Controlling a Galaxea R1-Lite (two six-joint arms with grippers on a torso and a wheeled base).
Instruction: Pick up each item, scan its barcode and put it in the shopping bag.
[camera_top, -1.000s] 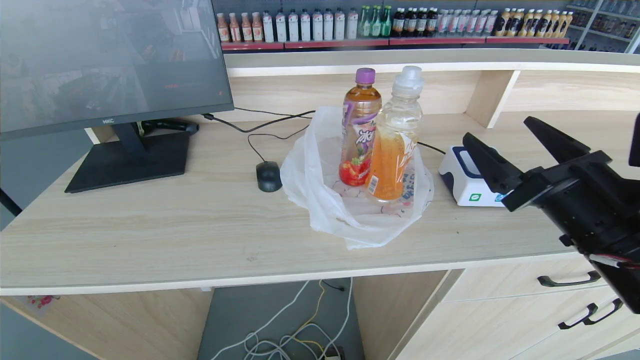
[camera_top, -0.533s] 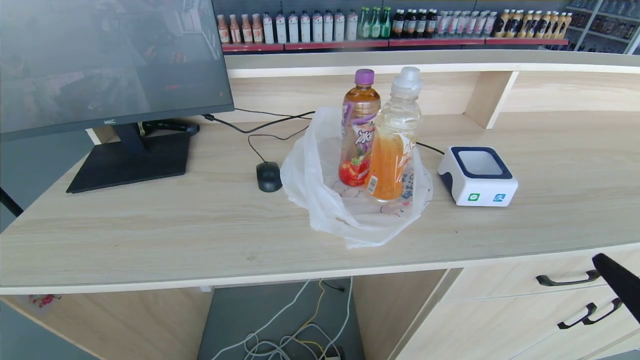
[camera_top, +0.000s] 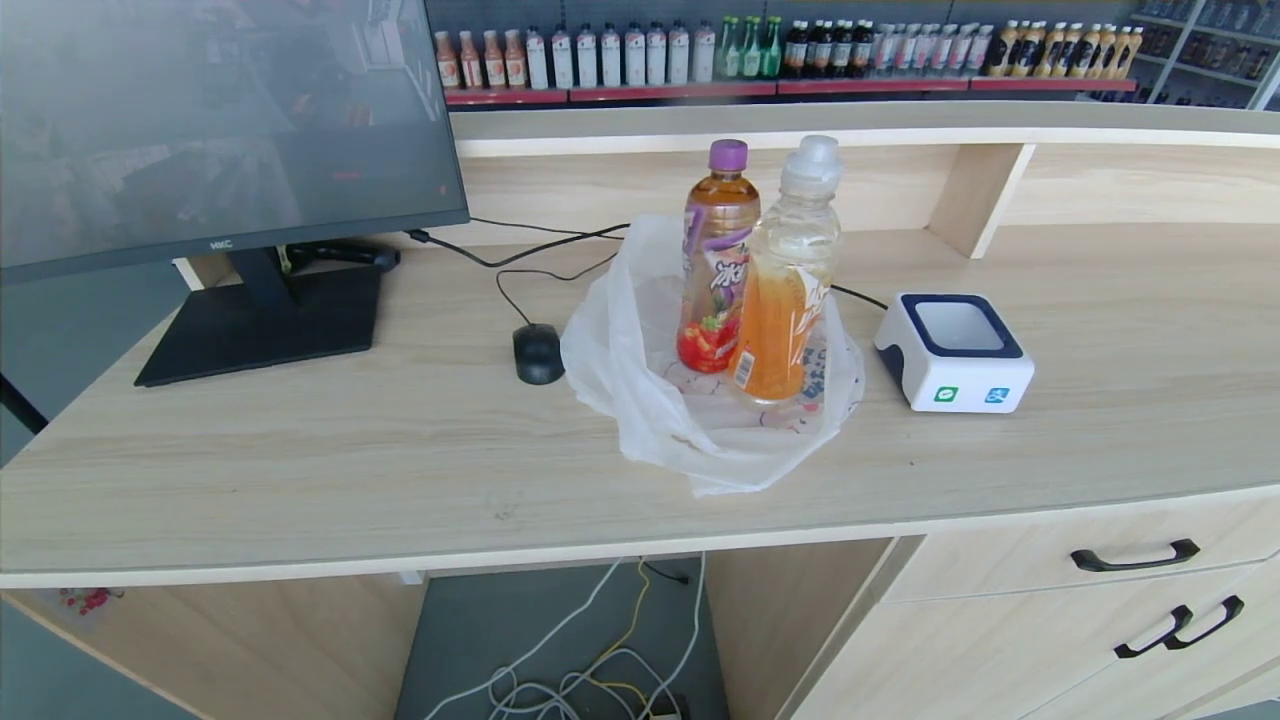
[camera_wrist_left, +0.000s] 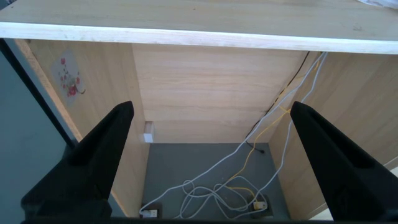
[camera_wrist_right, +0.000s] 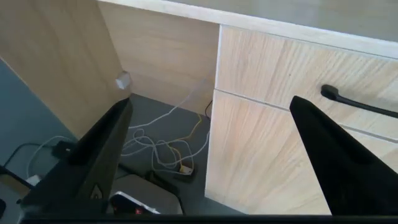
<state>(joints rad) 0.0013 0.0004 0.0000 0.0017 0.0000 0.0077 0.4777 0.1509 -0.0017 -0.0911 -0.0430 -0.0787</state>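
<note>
Two drink bottles stand upright side by side in the open white shopping bag (camera_top: 640, 395) at the middle of the counter: a purple-capped bottle (camera_top: 718, 258) behind and an orange drink bottle (camera_top: 786, 280) with a clear cap in front. A white barcode scanner (camera_top: 954, 351) with a dark window sits just to their right. My left gripper (camera_wrist_left: 211, 155) hangs open below the counter edge, facing the cable-strewn opening. My right gripper (camera_wrist_right: 211, 155) is also open, low down in front of the drawer fronts.
A monitor (camera_top: 220, 120) on a black stand occupies the counter's left, with a black mouse (camera_top: 538, 352) and its cable between it and the bag. Drawers with black handles (camera_top: 1135, 558) sit under the right side. Loose cables (camera_top: 580, 670) lie on the floor in the opening.
My right arm, raised over the scanner one second ago, has dropped below the counter and out of the head view. Bottles, bag and scanner have stayed put.
</note>
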